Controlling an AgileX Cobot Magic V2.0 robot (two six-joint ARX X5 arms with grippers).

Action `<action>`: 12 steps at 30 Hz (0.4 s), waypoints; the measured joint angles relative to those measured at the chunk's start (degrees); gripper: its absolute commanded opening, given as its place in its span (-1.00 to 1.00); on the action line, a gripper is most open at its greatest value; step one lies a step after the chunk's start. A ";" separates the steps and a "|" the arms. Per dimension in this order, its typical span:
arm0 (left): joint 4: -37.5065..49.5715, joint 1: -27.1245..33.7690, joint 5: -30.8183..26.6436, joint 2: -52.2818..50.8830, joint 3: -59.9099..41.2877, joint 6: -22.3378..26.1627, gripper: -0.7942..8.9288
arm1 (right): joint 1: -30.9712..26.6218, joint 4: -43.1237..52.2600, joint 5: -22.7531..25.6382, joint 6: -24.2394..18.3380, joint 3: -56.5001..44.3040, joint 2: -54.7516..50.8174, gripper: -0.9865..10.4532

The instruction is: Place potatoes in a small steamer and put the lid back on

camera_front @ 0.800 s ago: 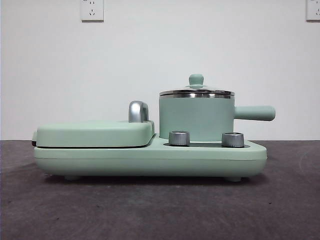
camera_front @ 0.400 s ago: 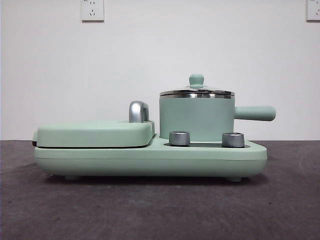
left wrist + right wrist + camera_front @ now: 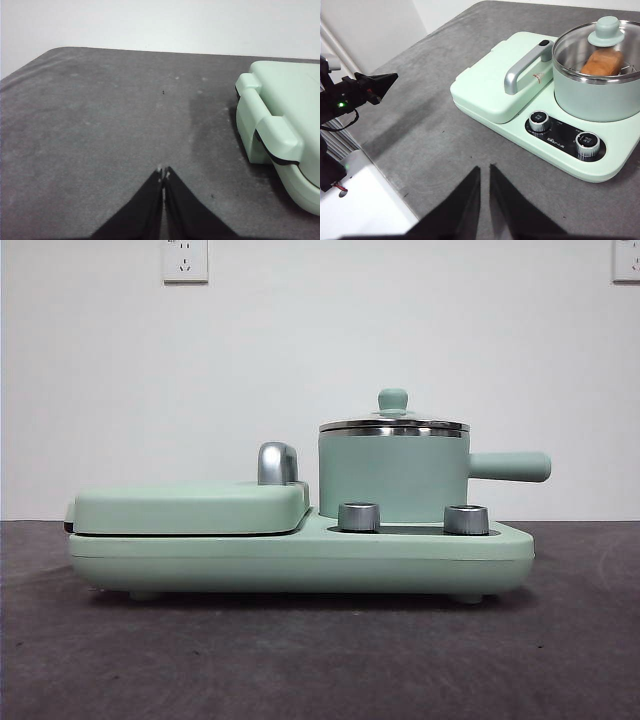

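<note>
As the front view shows it, the small steamer (image 3: 393,476) stands on the right part of a mint-green cooker base (image 3: 300,558), and the lid (image 3: 393,423) sits level on its silver rim. No arm enters this view, and the potato is hidden behind the pot wall.

In the left wrist view, the left tool (image 3: 163,175) hangs over bare worktop (image 3: 100,125) with its jaws pressed together and nothing between them; only the closed grill plate (image 3: 285,125) shows beside it.

In the right wrist view, the right tool (image 3: 484,171) has its jaws nearly together, also empty, above the worktop near the cooker's front. Through the glass lid the potato (image 3: 603,62) lies inside the steamer on a wire rack.

I judge that both steps are done; the next move calls only for keeping the arms clear.
</note>
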 measured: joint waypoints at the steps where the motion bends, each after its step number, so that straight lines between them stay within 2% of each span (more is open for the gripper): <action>1: 0.00 0.00 0.31 0.00 0.00 0.37 -0.82 | 0.00 0.00 0.02 0.00 0.00 0.00 -0.78; 12: -0.11 0.00 1.53 0.00 0.00 1.05 -0.82 | 0.00 0.00 0.00 0.00 0.00 0.00 -0.78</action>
